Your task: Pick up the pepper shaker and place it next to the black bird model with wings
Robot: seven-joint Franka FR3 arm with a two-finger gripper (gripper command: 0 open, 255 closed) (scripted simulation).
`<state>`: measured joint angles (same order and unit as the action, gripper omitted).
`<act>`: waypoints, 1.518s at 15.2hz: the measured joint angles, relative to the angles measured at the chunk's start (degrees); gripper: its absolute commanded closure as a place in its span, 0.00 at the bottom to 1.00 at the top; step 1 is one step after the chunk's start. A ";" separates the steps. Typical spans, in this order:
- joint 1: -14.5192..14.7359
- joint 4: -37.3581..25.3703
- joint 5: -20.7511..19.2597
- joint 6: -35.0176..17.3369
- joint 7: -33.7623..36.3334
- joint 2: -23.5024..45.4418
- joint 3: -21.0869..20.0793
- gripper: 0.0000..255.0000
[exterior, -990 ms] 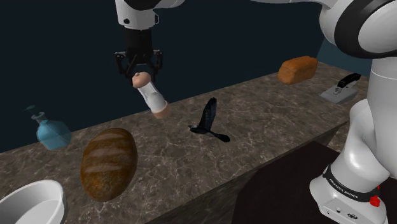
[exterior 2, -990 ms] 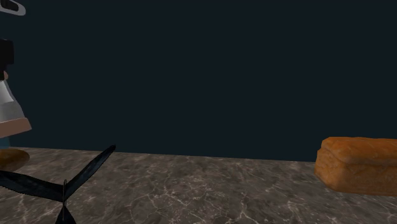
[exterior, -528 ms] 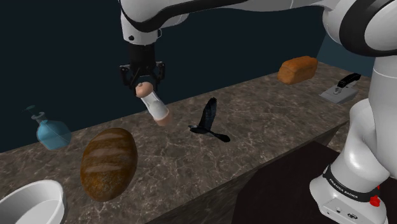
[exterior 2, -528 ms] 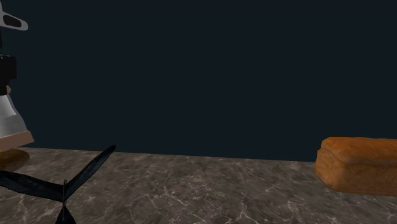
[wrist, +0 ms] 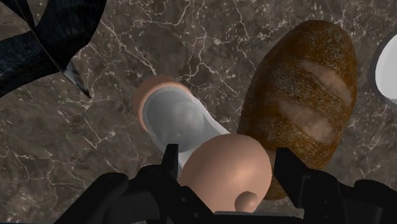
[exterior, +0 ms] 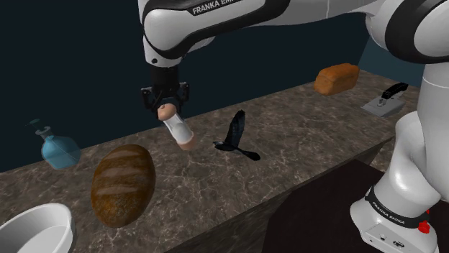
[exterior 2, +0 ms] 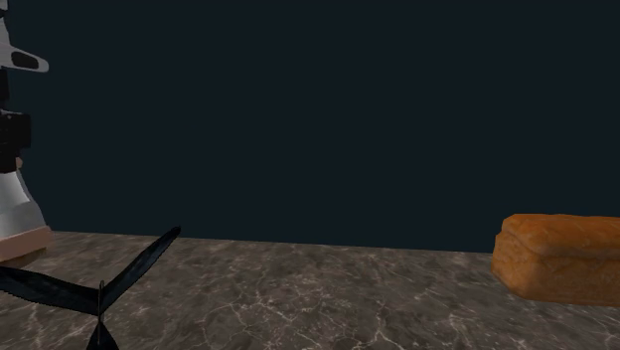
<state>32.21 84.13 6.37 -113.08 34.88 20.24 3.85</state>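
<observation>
Gripper (exterior: pixel 166 108) has dropped lower, clamped on pepper shaker (exterior: pixel 178 129) top; base nearly on table (exterior: pixel 302 136), bird model (exterior: pixel 234 134) just beside. Release looks close.

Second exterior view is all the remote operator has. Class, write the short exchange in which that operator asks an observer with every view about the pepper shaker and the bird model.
Operator: At my left edge I see part of the shaker. Is it gripped?
Observer: Yes. In the wrist view the gripper clasps its rounded top between both fingers.
Operator: Does it hang straight?
Observer: No. The shoulder view shows it tilted, its base slanting toward the black bird model.
Operator: What lies on its far side from the bird?
Observer: A dark brown loaf, resting on the counter.
</observation>
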 measured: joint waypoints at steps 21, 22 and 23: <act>0.10 9.21 0.75 -11.77 -1.14 2.58 -0.28 1.00; 0.10 9.22 0.75 -11.78 -1.14 2.58 -0.28 1.00; 0.10 9.22 0.75 -11.78 -1.14 2.58 -0.28 0.00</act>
<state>32.31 93.35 7.12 -124.87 33.74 22.82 3.56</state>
